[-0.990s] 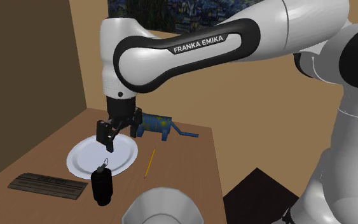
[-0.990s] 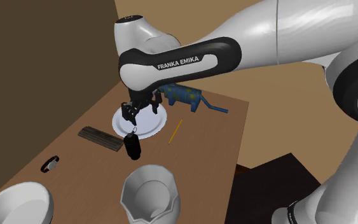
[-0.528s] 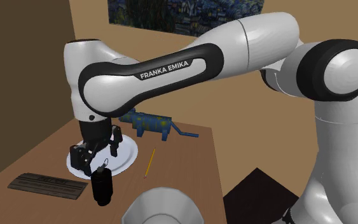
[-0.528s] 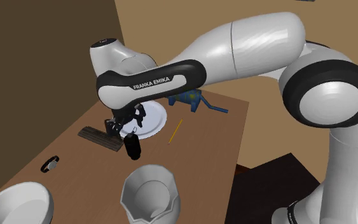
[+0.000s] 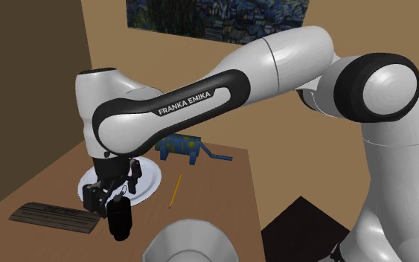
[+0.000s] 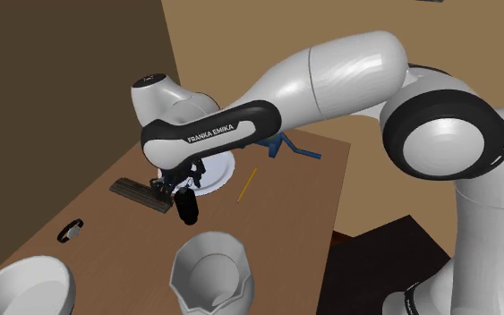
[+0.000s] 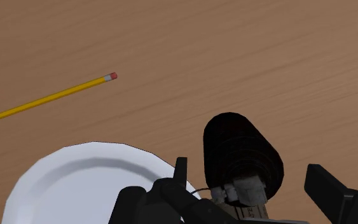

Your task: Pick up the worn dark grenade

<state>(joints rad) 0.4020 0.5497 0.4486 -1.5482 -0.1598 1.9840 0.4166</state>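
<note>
Grenade [image 5: 119, 218] stands upright on the brown table [image 5: 216, 195], just beside the rim of the white plate [image 5: 150, 177], with a yellow pencil [image 5: 175, 190] lying a little apart on the plate's other side. A flat dark slab [image 5: 56, 216] lies near it toward the shoulder view's left.

The gripper [image 7: 247, 168] hangs right over the grenade's top. Its two black fingers stand apart, one on either side of the dark body, and neither appears to press on it, so nothing is held yet.

The body looks like a stiff, rounded dark barrel, probably hard and rather heavy for its bulk, with nothing soft to give under the pads. Its curved sides may be slippery, so a squeeze placed too high or off-centre could let it squirt out or topple. The pale fitting and thin ring at the top look slight and loose, poor places to grab. The best hold seems to be across the widest part of the barrel, below the top fitting, with both fingers closing evenly.
</note>
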